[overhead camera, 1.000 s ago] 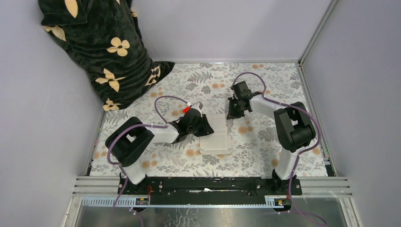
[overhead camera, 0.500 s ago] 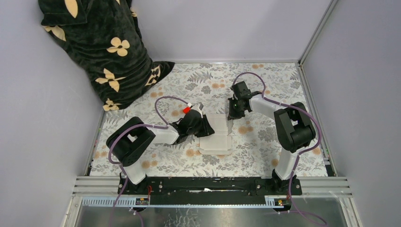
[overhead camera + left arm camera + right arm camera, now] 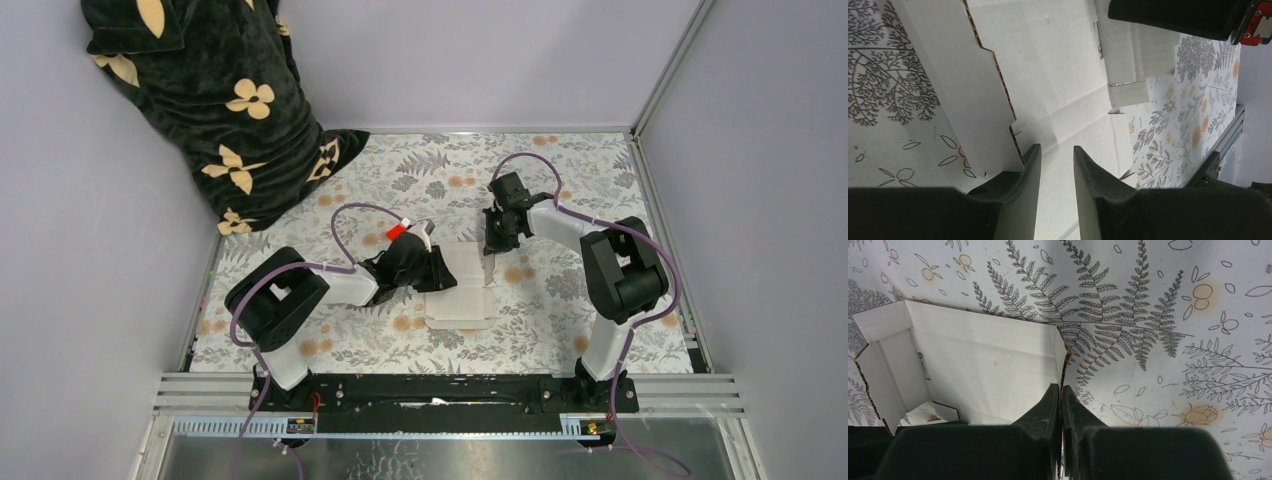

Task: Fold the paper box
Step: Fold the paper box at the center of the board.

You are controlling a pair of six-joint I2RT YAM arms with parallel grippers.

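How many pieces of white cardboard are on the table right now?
1. The paper box lies mid-table, left gripper at its left side, right gripper at its far right corner. The dark blanket could hide more.

The paper box (image 3: 460,292) lies mid-surface (image 3: 570,175), slightly toward the front edge. Left hand (image 3: 434,272) at the box's left side. Right hand (image 3: 490,243) at its far right corner. Cloth (image 3: 225,120) heaped at the far left corner, well apart.
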